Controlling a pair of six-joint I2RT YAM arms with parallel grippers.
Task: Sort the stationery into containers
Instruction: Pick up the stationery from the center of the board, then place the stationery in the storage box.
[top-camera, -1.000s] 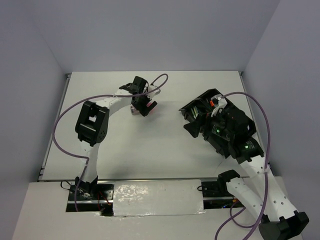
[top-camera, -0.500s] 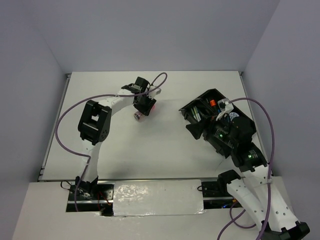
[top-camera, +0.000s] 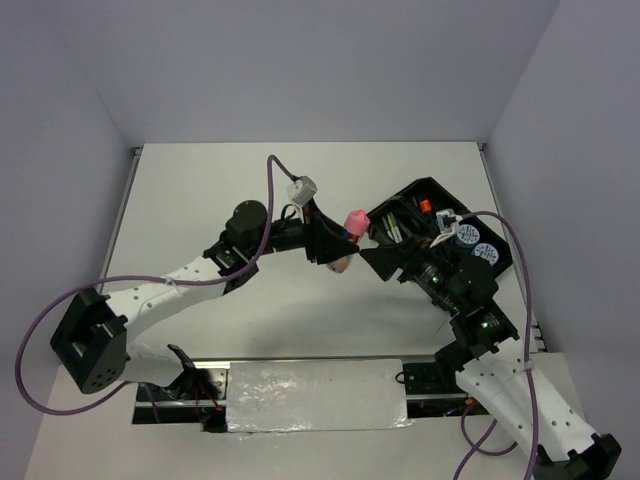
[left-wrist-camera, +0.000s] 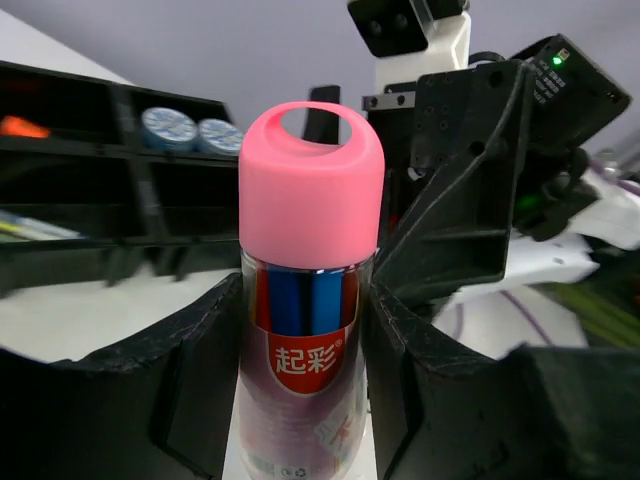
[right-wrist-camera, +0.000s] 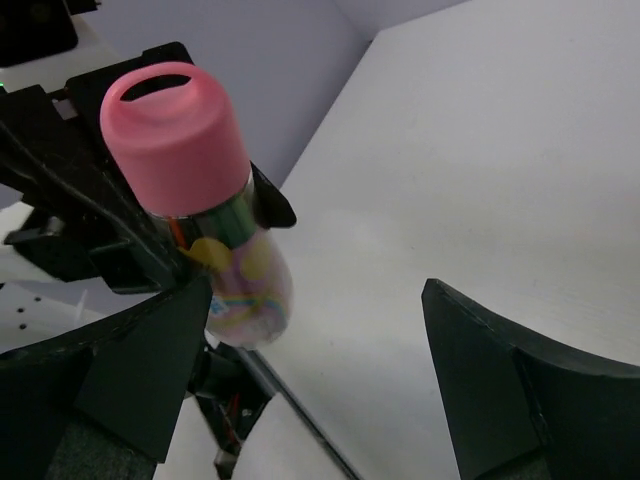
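Black fingers (left-wrist-camera: 200, 380) of the left gripper (left-wrist-camera: 305, 330) press either side of the pink tube (left-wrist-camera: 311, 300) - a half-wide grip, closed on its clear, labelled body just below the pink cap. From above we see the left gripper (top-camera: 340, 245) reached out over the middle of the white table (top-camera: 250, 300), the tube (top-camera: 350, 225) tilted with its cap towards the organiser tray (top-camera: 410, 195); its base hangs well clear of the table.

Just beyond, the right gripper (right-wrist-camera: 310, 370) stands spread wide with nothing between its jaws, the tube (right-wrist-camera: 200, 190) just ahead of its left finger.

Farther back lies the tray (left-wrist-camera: 130, 100) - two blue-white discs (left-wrist-camera: 168, 128) side by side in one compartment, an orange marker end (left-wrist-camera: 20, 127) in another.
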